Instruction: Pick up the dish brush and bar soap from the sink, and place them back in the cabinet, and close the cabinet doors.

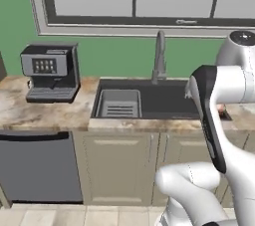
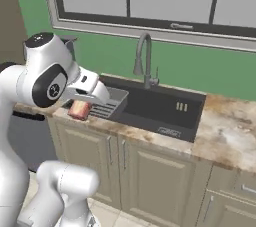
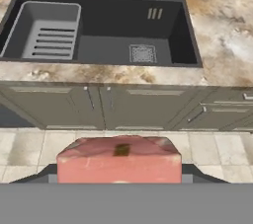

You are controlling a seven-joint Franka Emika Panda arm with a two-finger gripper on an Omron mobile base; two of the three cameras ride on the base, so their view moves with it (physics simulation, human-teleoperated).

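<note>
Bar soap (image 3: 118, 161), a pinkish-red block, is sitting clamped in the gripper (image 2: 80, 110), which is hanging before the sink (image 3: 99, 45) over the counter edge (image 3: 99, 74).

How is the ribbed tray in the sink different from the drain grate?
The ribbed tray insert is light grey with raised walls and long slots; the drain grate is darker, flat and finely meshed. The tray fills the sink's left side; the grate is a smaller square nearer the middle. Only the grate sits in the sink's bottom; the tray is set higher, near the rim.
</note>
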